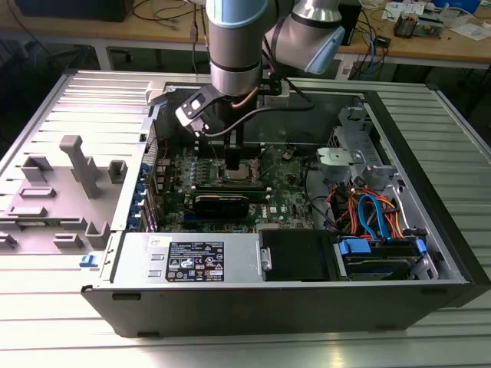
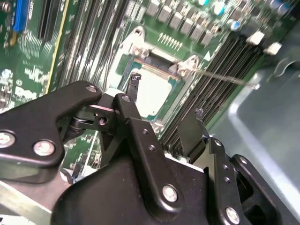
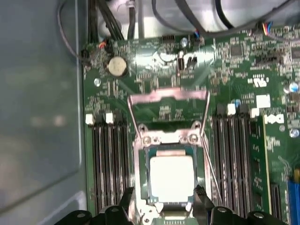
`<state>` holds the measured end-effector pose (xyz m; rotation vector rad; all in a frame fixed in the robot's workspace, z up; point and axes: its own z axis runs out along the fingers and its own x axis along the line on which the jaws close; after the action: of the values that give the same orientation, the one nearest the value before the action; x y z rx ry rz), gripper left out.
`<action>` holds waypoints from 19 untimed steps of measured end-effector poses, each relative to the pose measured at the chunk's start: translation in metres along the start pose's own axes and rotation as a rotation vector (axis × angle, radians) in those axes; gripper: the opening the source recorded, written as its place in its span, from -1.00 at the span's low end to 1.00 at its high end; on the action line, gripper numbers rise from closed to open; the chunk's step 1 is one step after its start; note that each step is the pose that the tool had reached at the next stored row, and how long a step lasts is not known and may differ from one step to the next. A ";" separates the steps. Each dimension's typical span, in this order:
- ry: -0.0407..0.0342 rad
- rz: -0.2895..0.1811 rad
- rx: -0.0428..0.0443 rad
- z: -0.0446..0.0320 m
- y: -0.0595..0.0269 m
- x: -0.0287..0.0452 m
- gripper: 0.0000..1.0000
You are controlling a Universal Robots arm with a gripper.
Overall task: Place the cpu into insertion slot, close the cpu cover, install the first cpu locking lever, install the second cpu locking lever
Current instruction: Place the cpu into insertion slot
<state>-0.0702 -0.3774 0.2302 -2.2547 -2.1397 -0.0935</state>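
The cpu (image 3: 171, 177) lies flat in the insertion slot (image 3: 138, 173), its dull silver top showing; it also appears in the second wrist view (image 2: 154, 89). The cpu cover (image 3: 168, 96) stands swung up off the socket on its hinge side, with green board visible through its window. A thin locking lever (image 2: 225, 77) sticks out raised beside the socket. My gripper (image 3: 162, 194) (image 2: 166, 96) hangs just over the cpu, open, with one black fingertip (image 3: 126, 197) on each side of the chip and nothing held. In the exterior view the gripper (image 1: 234, 162) reaches down into the computer case over the socket (image 1: 239, 173).
Long black memory slots (image 3: 108, 164) flank the socket on both sides. A power supply (image 1: 192, 261), a drive bay (image 1: 383, 253) and coloured cables (image 1: 368, 211) fill the case's near and right parts. A grey plastic fixture (image 1: 77, 165) stands outside on the exterior view's left.
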 end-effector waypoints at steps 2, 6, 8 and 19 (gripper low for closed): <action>-0.0020 0.000 0.0004 0.0001 0.0042 0.0002 0.22; -0.0031 0.000 0.0007 0.0001 0.0079 0.0004 0.22; -0.0030 0.000 0.0007 0.0002 0.0080 0.0004 0.22; -0.0030 0.000 0.0006 0.0002 0.0083 0.0002 0.33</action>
<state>-0.0619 -0.3776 0.2302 -2.2559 -2.1409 -0.0895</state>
